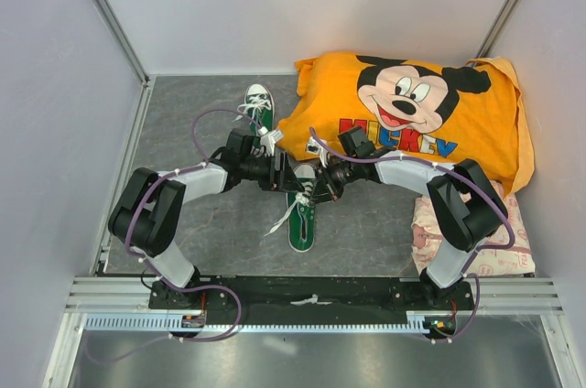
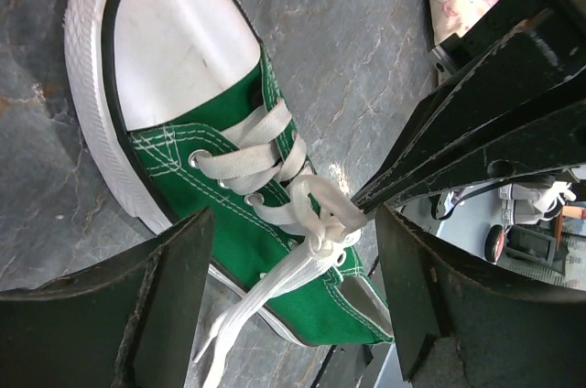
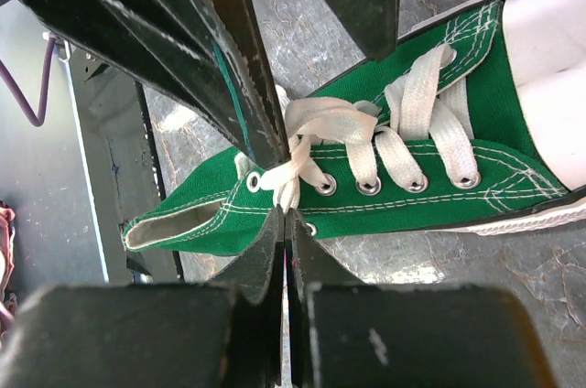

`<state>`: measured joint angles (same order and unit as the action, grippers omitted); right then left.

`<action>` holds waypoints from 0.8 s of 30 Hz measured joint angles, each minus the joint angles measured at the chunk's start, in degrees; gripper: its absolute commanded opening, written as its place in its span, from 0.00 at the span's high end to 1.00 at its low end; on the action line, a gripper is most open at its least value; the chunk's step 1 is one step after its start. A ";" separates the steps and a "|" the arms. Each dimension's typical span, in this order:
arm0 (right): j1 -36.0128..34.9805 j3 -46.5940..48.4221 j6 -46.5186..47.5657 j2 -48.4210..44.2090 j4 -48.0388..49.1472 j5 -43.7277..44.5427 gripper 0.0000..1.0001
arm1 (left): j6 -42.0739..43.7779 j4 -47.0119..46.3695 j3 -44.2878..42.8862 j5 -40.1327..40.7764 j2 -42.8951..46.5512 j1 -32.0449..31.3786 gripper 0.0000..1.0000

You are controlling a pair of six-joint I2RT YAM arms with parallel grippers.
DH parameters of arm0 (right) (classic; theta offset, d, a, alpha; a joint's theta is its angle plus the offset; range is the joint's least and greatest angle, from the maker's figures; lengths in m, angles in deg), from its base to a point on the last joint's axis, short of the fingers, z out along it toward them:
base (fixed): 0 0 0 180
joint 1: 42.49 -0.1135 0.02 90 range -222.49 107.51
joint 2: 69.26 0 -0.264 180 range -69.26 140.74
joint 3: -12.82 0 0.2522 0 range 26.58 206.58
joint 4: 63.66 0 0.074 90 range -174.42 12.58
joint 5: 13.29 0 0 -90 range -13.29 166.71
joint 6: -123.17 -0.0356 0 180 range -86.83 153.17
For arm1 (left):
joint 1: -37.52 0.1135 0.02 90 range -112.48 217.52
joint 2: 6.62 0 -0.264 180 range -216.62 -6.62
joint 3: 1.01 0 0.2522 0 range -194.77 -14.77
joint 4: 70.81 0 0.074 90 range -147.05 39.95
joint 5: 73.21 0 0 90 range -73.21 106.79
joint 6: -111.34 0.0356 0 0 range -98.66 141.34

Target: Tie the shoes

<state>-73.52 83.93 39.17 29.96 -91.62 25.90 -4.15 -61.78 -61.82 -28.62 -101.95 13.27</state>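
One green sneaker (image 1: 301,216) lies mid-table with its toe away from me. The second sneaker (image 1: 259,104) lies farther back, beside the pillow. My left gripper (image 1: 290,177) is open. In the left wrist view (image 2: 295,223) its fingers (image 2: 169,301) straddle the near shoe (image 2: 229,242) around the lace knot (image 2: 337,228). A loose lace end (image 2: 243,315) trails down over the shoe's side. My right gripper (image 1: 318,185) is shut on the white lace. In the right wrist view (image 3: 289,214) it pinches the lace at the top eyelets of the shoe (image 3: 403,200).
An orange Mickey Mouse pillow (image 1: 412,113) fills the back right, close to both wrists. A pink patterned cloth (image 1: 476,234) lies under the right arm. Grey walls close in the left, the back and the right. A metal rail (image 1: 311,301) runs along the near edge.
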 measured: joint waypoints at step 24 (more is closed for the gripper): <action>-0.26 0.00 -0.24 0.00 0.00 0.02 1.00 | -4.04 -4.72 0.20 0.35 -1.55 -3.28 0.56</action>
<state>-73.78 83.93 38.93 29.96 -91.62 25.92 -8.20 -66.50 -61.62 -28.27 -103.50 9.99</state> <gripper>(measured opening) 0.007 0.553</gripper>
